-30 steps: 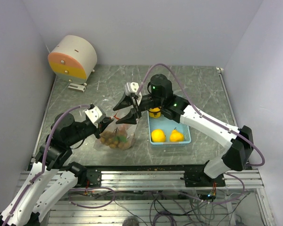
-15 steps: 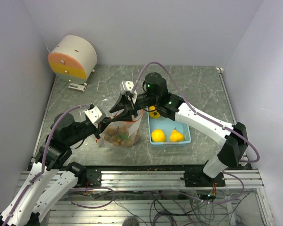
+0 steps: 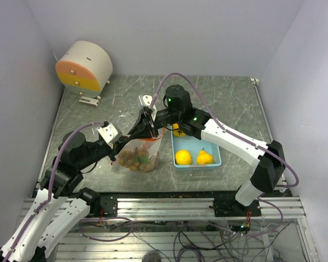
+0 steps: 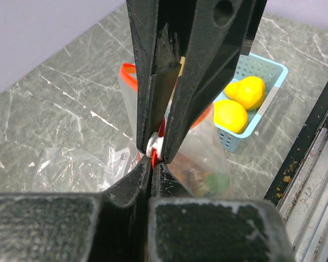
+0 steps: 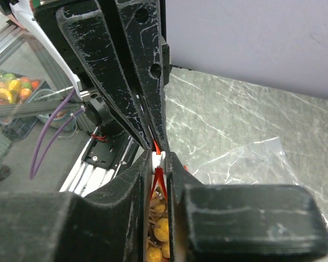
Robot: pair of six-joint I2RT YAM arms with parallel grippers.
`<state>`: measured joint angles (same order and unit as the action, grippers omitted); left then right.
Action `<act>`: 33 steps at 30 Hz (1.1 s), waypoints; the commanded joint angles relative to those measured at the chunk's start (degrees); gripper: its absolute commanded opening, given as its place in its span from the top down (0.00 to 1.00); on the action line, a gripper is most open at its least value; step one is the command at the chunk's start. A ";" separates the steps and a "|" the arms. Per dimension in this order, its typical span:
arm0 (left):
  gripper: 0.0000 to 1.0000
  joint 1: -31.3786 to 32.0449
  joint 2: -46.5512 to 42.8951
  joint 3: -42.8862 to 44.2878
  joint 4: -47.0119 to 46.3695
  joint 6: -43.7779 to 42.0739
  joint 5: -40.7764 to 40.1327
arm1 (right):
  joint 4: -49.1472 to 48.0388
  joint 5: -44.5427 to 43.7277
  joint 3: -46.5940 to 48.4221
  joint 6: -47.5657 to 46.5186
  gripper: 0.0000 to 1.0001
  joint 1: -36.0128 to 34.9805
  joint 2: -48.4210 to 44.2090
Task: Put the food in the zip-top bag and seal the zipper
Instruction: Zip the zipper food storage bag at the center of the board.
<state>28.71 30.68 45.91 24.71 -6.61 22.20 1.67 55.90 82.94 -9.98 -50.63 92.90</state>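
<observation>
Sitting low inside the zip-top bag (image 3: 138, 156): small brown balls (image 3: 132, 161); standing upright on the table (image 3: 98, 114), just left of the light blue tray (image 3: 218, 161); pinched at the red zipper (image 4: 154, 154) by the left gripper (image 4: 153, 150), jaws pressed together on it; clamped on the same strip by the right gripper (image 5: 158, 158), tips almost meeting the left's; lying in the tray, three yellow fruits (image 3: 183, 157).

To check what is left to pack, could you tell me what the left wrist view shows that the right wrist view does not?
Only the left wrist view: the light blue tray holding yellow fruits. Only the right wrist view: purple cables. Both: the red zipper, pinched by the left gripper in one and the right gripper in the other.
</observation>
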 commanded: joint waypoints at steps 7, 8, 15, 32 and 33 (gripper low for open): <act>0.93 0.29 -1.10 0.71 -1.67 0.90 0.86 | 2.46 -3.66 1.83 -0.76 1.00 -0.25 0.25; 0.93 0.29 -1.14 0.76 -1.68 1.02 0.67 | 3.48 -4.34 1.89 -1.28 1.00 -0.24 0.29; 0.93 0.29 -4.05 1.98 -2.12 2.10 -2.55 | 8.24 -12.51 -0.63 -4.87 1.00 1.31 -1.38; 0.93 0.29 -4.85 1.91 -1.67 2.57 -13.67 | 13.81 -14.04 -7.02 -8.21 1.00 10.12 -4.85; 0.93 0.29 -4.98 1.98 -1.49 2.49 -15.23 | 13.61 -14.28 -7.86 -8.21 1.00 11.24 -5.12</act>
<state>28.73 26.94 45.91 25.98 -4.89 14.48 11.64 47.70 78.17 -16.12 -44.01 89.08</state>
